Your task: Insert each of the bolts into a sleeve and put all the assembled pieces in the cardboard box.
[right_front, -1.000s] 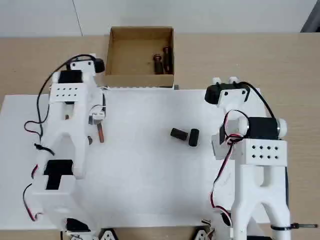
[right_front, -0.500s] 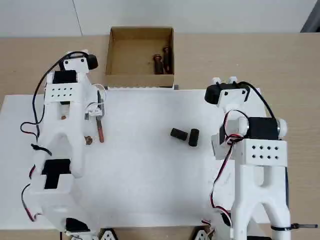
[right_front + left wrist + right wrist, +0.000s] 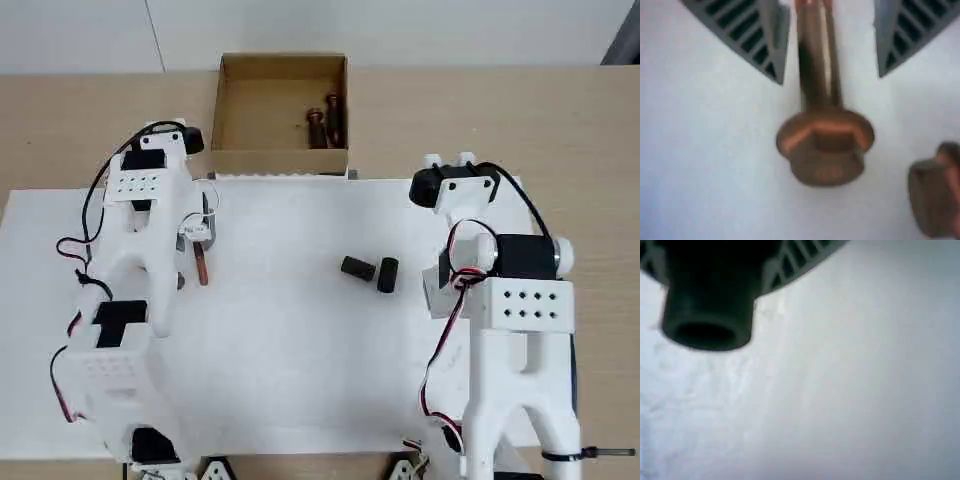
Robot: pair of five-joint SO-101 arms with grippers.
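– What are they working on?
– A wooden table (image 3: 500,100) with a white sheet (image 3: 300,380) over most of it, and a pale wall behind.
– What's lying about?
– The cardboard box (image 3: 232,110) sits at the sheet's far edge with two assembled pieces (image 3: 325,120) inside. One loose sleeve (image 3: 357,268) lies just beside another sleeve (image 3: 387,275) mid-sheet.
– And the arms?
– The left arm leans over the sheet's left side. The left gripper (image 3: 831,72) has its fingers spread either side of a bolt (image 3: 825,145) lying on the sheet, head past the fingertips. A second bolt (image 3: 935,200) lies just beside it, partly under the arm. The right arm is folded near the right edge, and the right gripper (image 3: 707,285) pinches a black sleeve (image 3: 705,315) above the sheet.
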